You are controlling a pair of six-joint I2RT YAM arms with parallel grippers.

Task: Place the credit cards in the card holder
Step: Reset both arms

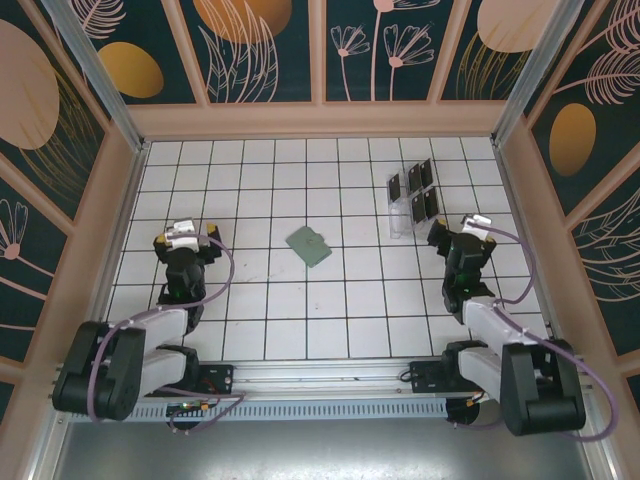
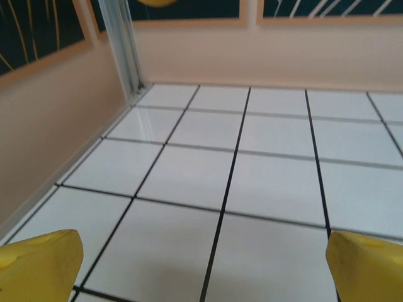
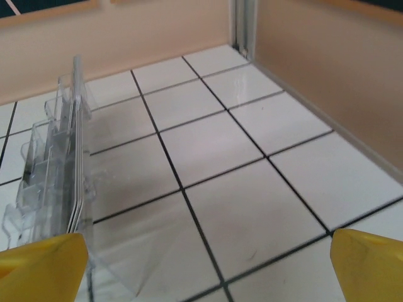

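The cards (image 1: 418, 173) stand in a clear rack (image 1: 404, 218) on the far right part of the tabletop (image 1: 300, 310), with five black faces showing from above. The right wrist view catches them edge-on in the rack's slots. The holder (image 1: 309, 246), sage green, flat and turned at an angle, lies near the middle of the tabletop. It is well apart from the rack, with bare tiles all round it. It looks folded shut, though from above I cannot be sure.

No card lies outside the rack, so the task appears to be at its start, with the first pick to make. The right tool (image 1: 472, 228) hangs just beside the rack's near right corner, jaws spread wide and empty, and the rack lies off to the left in its own view. The left tool (image 1: 186, 238) hovers over bare tiles on the left, equally wide open with nothing in it.

The next move likely calls for the right tool to swing left, nip the top edge of one card and lift it straight out of its slot. The cards are thin and packed close, and the light rack could tip or slide. The right wall (image 3: 327, 75) is near that arm, so the open room lies between rack and holder.
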